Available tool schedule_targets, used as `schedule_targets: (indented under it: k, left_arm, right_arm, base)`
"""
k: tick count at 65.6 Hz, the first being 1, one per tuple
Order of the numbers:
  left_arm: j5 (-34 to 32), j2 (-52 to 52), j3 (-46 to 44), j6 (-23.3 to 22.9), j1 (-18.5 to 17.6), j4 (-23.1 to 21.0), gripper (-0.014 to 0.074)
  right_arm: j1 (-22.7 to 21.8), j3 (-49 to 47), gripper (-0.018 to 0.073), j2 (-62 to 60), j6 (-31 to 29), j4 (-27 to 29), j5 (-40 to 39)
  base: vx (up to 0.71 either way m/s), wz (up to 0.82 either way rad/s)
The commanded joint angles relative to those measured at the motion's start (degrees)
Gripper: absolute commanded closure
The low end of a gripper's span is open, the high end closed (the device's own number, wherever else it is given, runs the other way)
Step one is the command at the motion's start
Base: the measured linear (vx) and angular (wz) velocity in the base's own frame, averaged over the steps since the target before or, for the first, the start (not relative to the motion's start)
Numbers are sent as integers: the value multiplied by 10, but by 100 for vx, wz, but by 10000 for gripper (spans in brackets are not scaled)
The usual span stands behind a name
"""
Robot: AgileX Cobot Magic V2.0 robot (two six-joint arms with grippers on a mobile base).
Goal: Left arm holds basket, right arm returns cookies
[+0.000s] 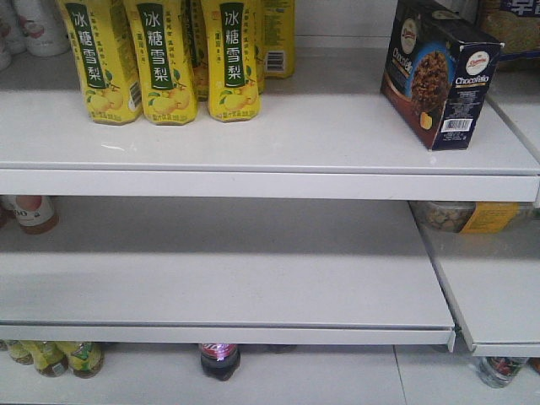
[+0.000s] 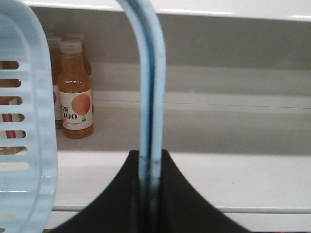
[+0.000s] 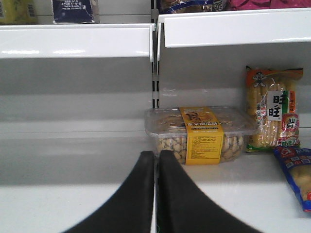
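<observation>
cookies standing upright on the top shelf at its right end, turned at an angle, well apart from the yellow drink bottles on the left; no gripper touching the carton in the front view. judged from that: carton already back on the shelf, task near its end.

left gripper clamped on the basket handle, both thin blue loops pinched together in the narrow slot between the jaws so the basket hangs steady beside the shelving; slotted wall visible at the left edge, an orange juice bottle on the shelf behind.

right gripper closed to a thin slit, nothing between the fingers, pointed at the lower shelf toward a clear tub of snacks and a bag of rice crackers. carton's underside just visible at the upper left of that view, so likely lowered clear of the placed carton.
</observation>
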Motion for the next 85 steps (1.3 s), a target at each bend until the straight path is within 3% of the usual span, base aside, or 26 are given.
schedule_targets:
  k: [1, 85]
  left_arm:
    - [-59, -10, -18, 8, -2, 10, 599]
    - [-59, -10, -18, 8, -2, 10, 599]
  right_arm:
    - [-4, 11, 566, -8, -6, -6, -49]
    - [-4, 10, 566, -7, -6, -6, -49]
  base:
    - [0, 0]
    - [0, 0]
